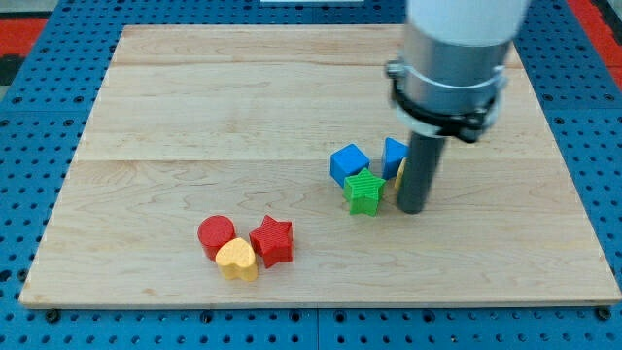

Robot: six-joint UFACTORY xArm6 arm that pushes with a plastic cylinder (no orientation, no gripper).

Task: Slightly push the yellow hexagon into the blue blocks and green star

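Note:
My tip [411, 209] rests on the board just to the right of the green star [364, 192]. A blue cube [349, 162] sits touching the star's upper left. A second blue block [393, 155] stands to the star's upper right, partly hidden by my rod. The yellow hexagon [399, 175] shows only as a thin sliver between that blue block and the rod; most of it is hidden behind the rod.
A red cylinder [216, 233], a yellow heart [237, 260] and a red star [272, 240] are clustered at the view's lower left. The wooden board [194, 117] lies on a blue pegboard. The arm's grey body [452, 58] fills the top right.

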